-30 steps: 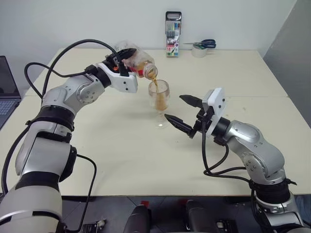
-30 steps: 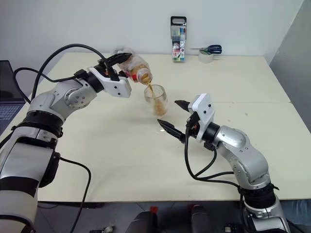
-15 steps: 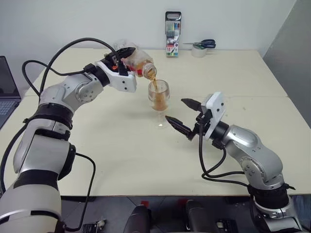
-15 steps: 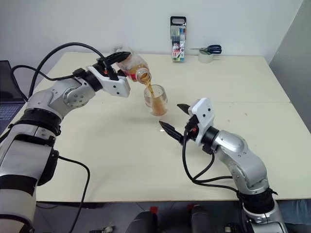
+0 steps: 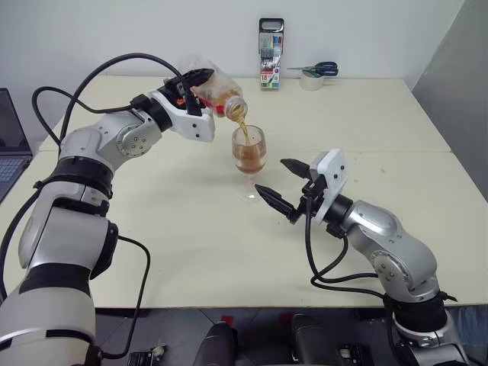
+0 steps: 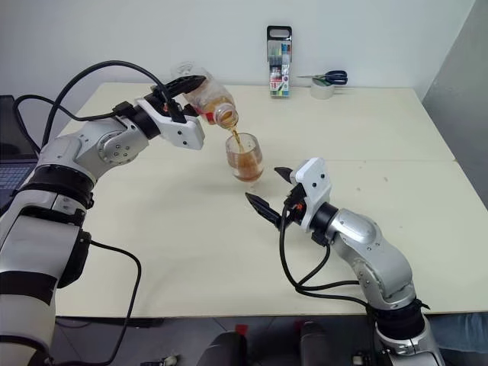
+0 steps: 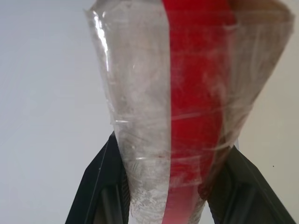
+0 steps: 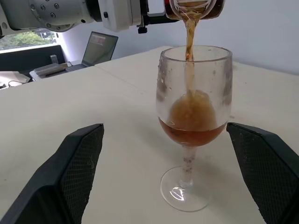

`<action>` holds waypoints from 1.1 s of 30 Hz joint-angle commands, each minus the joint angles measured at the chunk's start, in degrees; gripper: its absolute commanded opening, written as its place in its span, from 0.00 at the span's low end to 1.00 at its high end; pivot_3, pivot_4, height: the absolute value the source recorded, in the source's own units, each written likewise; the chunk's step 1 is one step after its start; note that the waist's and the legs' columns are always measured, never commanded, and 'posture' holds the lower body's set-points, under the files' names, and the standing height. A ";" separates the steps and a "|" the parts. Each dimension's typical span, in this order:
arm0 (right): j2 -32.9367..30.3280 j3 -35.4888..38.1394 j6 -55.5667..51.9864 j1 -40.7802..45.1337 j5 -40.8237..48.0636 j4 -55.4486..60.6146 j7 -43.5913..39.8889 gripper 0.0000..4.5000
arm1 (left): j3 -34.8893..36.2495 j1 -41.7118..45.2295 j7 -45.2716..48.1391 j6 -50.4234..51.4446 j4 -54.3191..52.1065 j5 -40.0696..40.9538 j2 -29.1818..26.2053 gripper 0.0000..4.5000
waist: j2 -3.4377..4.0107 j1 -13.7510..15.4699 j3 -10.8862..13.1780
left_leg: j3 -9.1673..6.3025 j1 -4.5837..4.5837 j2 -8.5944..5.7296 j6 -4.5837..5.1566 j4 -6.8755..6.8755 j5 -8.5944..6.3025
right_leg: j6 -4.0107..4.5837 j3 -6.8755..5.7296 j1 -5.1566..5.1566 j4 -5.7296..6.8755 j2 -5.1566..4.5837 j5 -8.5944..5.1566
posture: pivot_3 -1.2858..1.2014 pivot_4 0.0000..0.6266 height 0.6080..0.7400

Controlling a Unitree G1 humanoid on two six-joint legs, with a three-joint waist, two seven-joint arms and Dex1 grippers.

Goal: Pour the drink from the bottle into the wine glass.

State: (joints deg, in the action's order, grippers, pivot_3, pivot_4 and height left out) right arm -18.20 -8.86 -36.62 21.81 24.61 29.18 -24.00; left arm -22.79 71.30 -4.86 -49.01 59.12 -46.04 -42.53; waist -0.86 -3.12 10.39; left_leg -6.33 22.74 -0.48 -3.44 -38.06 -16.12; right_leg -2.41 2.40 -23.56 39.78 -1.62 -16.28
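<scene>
My left gripper [image 5: 195,82] is shut on the bottle [image 5: 216,91], a clear one with a red label strip [image 7: 196,93], gripped between the black fingers [image 7: 100,186]. The bottle is tipped with its mouth down, just above the wine glass [image 5: 249,156]. A thin stream of the reddish-brown drink [image 8: 188,42] falls into the bowl, which is about a third full [image 8: 191,128]. The glass stands upright on the table. My right gripper [image 5: 281,183] is open just right of the stem, its fingers [image 8: 79,163] wide on either side and not touching the glass.
At the table's far edge stand a marker case [image 5: 271,53], scissors [image 5: 319,69] and a tape roll [image 5: 312,81]. A laptop [image 5: 11,145] sits off the left edge. The cream table [image 5: 191,244] is bare in front of the glass.
The drink keeps running from the bottle into the glass. The right forearm has sunk slightly; both grippers hold about the same places.
</scene>
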 commanded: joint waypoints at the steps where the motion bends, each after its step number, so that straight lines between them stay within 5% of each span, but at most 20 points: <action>1: 0.79 0.52 1.59 0.42 -0.46 2.63 0.62 1.00 | 0.07 2.66 -1.36 -0.09 -0.06 0.15 -1.25 0.37 | 0.00 -0.01 0.00 | 0.00 0.00 0.00 0.00 0.00 0.00 | 0.00 0.00 0.00 0.00 0.00 0.00 | 0.52 0.24 1.00; 19: -6.13 7.51 0.76 0.66 5.84 5.50 -5.79 1.00 | -1.15 3.66 -1.75 -0.04 0.91 0.23 -1.41 0.37 | 0.00 -0.08 0.00 | 0.00 -0.01 -0.01 0.01 -0.01 -0.01 | 0.00 0.00 -0.01 0.07 0.00 0.00 | 0.52 0.24 1.00; 33: -5.63 6.62 -0.14 0.50 6.67 6.65 -4.52 1.00 | 0.60 2.26 1.70 0.45 1.92 4.36 -0.01 0.37 | 0.00 -0.10 0.00 | 0.00 0.00 -0.01 0.01 -0.02 0.00 | 0.00 -0.01 -0.01 0.08 -0.01 0.00 | 0.52 0.24 1.00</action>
State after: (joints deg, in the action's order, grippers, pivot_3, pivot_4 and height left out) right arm -24.02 -2.46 -37.01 21.77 30.41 33.53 -28.68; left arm -24.34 72.69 -3.86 -48.75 61.38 -44.47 -42.43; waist -0.86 -3.22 10.39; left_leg -6.33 22.75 -0.49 -3.43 -38.08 -16.12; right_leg -2.41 2.39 -23.57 39.86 -1.63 -16.29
